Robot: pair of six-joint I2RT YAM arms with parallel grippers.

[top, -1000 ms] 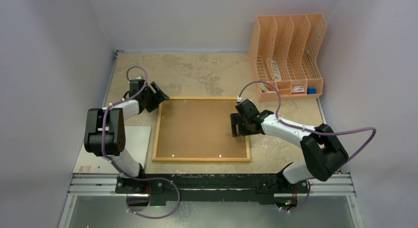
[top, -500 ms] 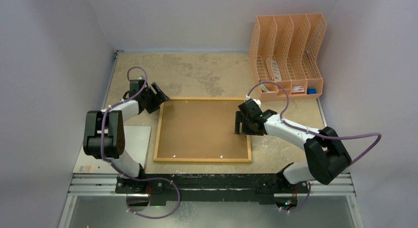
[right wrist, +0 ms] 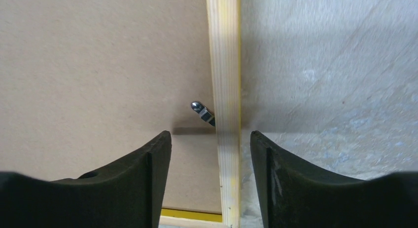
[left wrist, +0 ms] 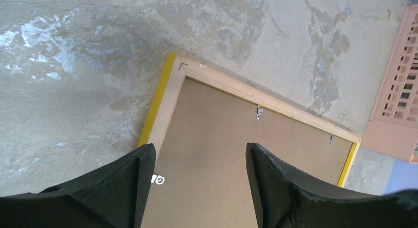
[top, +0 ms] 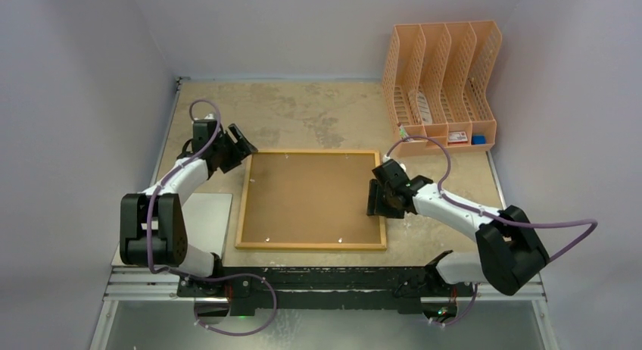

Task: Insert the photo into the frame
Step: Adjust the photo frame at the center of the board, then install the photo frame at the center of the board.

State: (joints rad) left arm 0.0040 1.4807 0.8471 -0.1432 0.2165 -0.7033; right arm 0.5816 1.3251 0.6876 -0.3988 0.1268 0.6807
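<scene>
Shifting right off the backing board [top: 310, 198], our right gripper [top: 381, 200], spread, now straddles the right rail of the frame [top: 314, 245] beside a retaining clip [right wrist: 203, 112], so we judge clip release next; the frame lies face down at picture centre, the left gripper [top: 241, 145] spread at its upper-left corner, no photo visible.

Frame [top: 314, 245]: pale wood on the upturned back, bright yellow along the outer edges.
Backing board [top: 310, 198]: plain flat brown.
Clip [right wrist: 203, 112]: shiny silver.
Surface [top: 303, 111]: mottled beige and grey, with blotchy whitish patches.
File rack [top: 439, 77]: peach, its walls a grid of small holes.
Panel [top: 208, 214]: blank grey-white.
Left claw [left wrist: 198, 154]: black.
Right claw [right wrist: 211, 136]: black.
Arms [top: 447, 206]: white links, black joints.
Cables [top: 203, 101]: purple.
</scene>
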